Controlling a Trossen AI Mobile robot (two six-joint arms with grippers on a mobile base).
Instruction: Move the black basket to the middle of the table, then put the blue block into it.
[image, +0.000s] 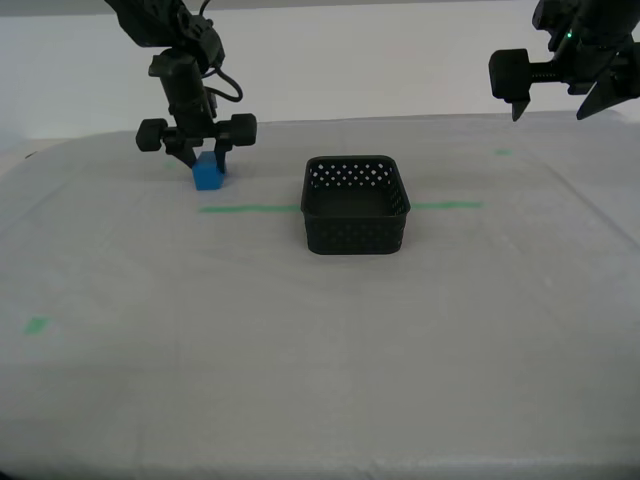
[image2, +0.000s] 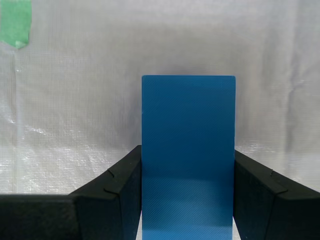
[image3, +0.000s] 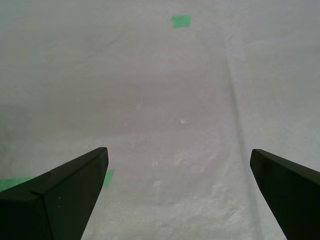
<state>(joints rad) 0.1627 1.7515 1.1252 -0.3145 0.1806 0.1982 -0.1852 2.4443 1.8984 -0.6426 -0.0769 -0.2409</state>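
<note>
Blue block pinched at the far side of the desk, black basket standing mid-desk.

The desk (image: 320, 380), under a whitish-grey cloth, fills the exterior view and is cut off at that view's sides and near edge; a pale wall stands behind it. Both arms are cropped at the top of the exterior view. The black basket (image: 356, 205) sits apart from both grippers, across the green tape line (image: 250, 209), with bare cloth all around it. My first gripper (image3: 180, 195) hangs high above the desk, beyond the basket, its jaws spread wide over bare cloth and a green tape mark (image3: 181, 21). My second gripper (image2: 187, 200) pinches the blue block (image2: 188, 150), a finger pressed on each side face; whether the block touches the cloth is hard to tell.
</note>
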